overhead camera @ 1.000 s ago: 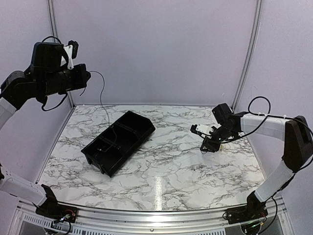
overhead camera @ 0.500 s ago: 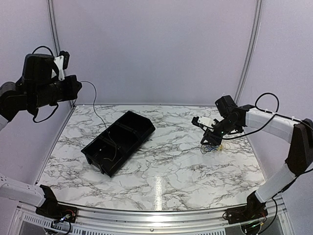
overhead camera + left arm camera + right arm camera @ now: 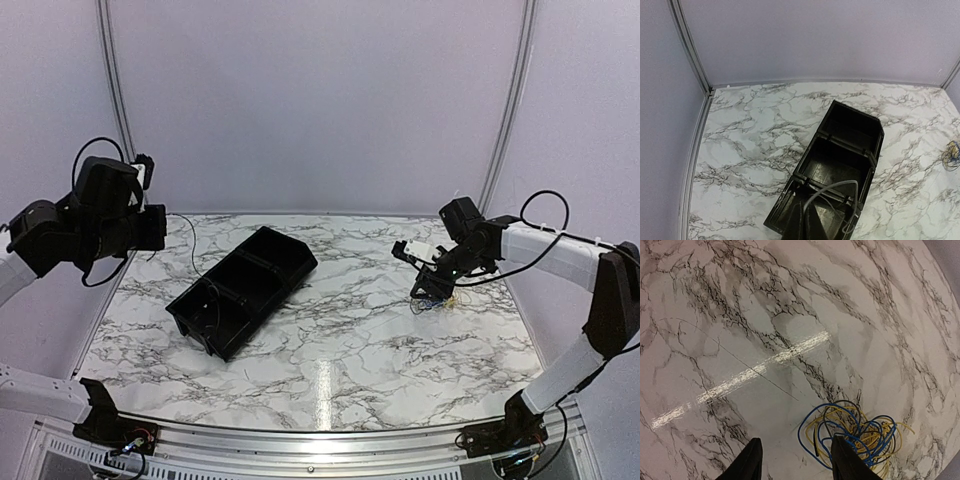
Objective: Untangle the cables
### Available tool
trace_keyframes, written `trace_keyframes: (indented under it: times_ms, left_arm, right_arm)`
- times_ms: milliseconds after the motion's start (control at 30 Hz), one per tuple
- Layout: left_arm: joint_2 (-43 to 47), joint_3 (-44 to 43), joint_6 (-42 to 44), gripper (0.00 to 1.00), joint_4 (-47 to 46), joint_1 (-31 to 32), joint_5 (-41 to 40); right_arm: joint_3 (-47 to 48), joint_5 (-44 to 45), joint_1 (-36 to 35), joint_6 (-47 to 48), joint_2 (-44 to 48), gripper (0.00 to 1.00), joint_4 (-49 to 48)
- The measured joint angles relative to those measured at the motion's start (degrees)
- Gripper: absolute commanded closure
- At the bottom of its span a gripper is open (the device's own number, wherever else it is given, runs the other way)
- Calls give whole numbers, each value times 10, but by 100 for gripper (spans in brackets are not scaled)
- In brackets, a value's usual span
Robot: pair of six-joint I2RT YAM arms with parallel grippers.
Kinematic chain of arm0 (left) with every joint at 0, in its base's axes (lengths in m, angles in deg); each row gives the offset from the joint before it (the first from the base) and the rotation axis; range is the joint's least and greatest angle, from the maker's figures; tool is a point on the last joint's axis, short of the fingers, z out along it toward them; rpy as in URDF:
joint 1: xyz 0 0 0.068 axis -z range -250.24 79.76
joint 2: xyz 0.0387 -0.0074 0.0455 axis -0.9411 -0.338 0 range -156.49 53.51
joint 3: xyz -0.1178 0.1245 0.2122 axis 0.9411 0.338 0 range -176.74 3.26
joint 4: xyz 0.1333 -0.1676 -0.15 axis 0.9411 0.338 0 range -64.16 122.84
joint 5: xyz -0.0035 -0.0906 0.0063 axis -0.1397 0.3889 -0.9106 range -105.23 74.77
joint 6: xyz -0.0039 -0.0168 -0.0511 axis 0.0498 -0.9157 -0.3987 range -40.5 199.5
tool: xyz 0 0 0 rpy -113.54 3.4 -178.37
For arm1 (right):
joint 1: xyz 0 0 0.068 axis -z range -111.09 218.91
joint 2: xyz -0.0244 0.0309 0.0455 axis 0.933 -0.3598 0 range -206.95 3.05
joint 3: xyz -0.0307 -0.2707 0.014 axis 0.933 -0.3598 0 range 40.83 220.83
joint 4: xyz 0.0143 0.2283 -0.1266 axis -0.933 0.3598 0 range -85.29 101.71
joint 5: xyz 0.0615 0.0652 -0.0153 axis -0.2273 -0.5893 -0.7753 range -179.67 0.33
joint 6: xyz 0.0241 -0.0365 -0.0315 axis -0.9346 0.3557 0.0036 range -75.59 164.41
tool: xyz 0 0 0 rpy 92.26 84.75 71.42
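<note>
cables (image 3: 858,434) in flat, roundish tangle

Left arm (image 3: 55,228) raised at the left edge, its left gripper (image 3: 152,230) aimed inward, fingers pinched together on a thin cable (image 3: 191,233). Right arm (image 3: 545,250) stretched forward and inward; right gripper (image 3: 432,290) tipped downward, fingers (image 3: 751,462) spread apart.

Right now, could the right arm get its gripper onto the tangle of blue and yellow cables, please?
Probably yes: the right gripper hangs open over the tangle, which lies on the table with nothing between them; a small sideways shift may help.
</note>
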Motion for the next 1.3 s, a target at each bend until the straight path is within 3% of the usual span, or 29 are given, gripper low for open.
trace_keyframes:
  times_ms: [233, 467, 767, 1300]
  left_arm:
    - [-36, 78, -25, 100, 1, -1, 5]
    - [-97, 103, -35, 100, 0, -10, 12]
    - [-102, 149, -42, 100, 2, -46, 17]
    - [-280, 108, -67, 100, -29, -52, 86]
  right_arm:
    - [-20, 0, 0, 0, 0, 53, 0]
    - [-39, -4, 0, 0, 2, 52, 0]
    - [-61, -6, 0, 0, 18, 53, 0]
    - [-64, -6, 0, 1, 25, 53, 0]
